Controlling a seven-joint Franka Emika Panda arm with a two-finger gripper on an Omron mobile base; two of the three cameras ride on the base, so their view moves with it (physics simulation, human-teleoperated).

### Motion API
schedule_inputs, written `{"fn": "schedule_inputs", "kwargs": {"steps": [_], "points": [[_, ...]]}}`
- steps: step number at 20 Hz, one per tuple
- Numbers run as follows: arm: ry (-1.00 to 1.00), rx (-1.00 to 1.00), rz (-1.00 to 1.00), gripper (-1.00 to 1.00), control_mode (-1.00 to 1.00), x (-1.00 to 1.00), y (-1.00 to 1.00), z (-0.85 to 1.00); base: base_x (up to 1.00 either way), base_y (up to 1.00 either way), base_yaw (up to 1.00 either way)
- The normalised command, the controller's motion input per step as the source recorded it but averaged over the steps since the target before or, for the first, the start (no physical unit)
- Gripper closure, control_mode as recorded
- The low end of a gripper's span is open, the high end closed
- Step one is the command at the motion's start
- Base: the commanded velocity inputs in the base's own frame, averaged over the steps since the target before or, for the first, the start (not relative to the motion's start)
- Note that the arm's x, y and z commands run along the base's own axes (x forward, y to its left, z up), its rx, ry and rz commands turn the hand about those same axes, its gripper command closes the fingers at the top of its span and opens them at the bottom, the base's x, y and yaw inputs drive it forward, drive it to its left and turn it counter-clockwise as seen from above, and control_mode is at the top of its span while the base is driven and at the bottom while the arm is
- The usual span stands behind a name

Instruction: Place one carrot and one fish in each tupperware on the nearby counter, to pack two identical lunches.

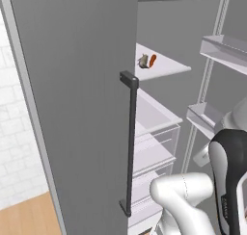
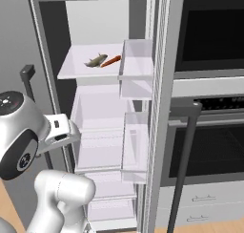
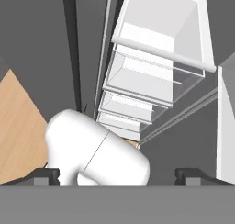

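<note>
We count one fish (image 2: 95,60) and one carrot (image 2: 111,61) on the top shelf (image 2: 76,67) of the open fridge. They lie side by side, nearly touching, the carrot at about 3 o'clock from the fish in the right base view. In the left base view the same pair sits at roughly 1 o'clock from the top of the door handle (image 1: 130,142), the fish (image 1: 143,61) just left of the carrot (image 1: 153,60).

Below that shelf we count one more glass shelf and clear drawers under it. The inner face of the fridge door carries two clear door bins (image 2: 136,67), one above the other. One grey fridge door (image 1: 77,109) stands at the left, with one dark vertical handle.

To the right of the fridge stand two built-in ovens (image 2: 209,31), stacked, the lower with one long bar handle (image 2: 183,170).

No writing is legible on anything.

In the hand view the gripper (image 3: 117,177) stands released, its two dark tips wide apart with nothing between them.
</note>
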Motion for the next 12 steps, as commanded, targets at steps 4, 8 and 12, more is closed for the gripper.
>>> {"fn": "schedule_inputs", "kwargs": {"steps": [4, 8, 12], "points": [[0.00, 0.00, 0.00, -1.00, 1.00, 0.00, 0.00, 0.00, 0.16, -0.01, -0.01], [-0.02, 0.00, -0.02, -1.00, -1.00, 0.06, 0.02, 0.00, 0.00, 0.00, 0.00], [-0.35, 0.00, -0.15, -1.00, -1.00, 0.19, 0.14, 0.21, 0.00, 0.00, 0.00]]}}
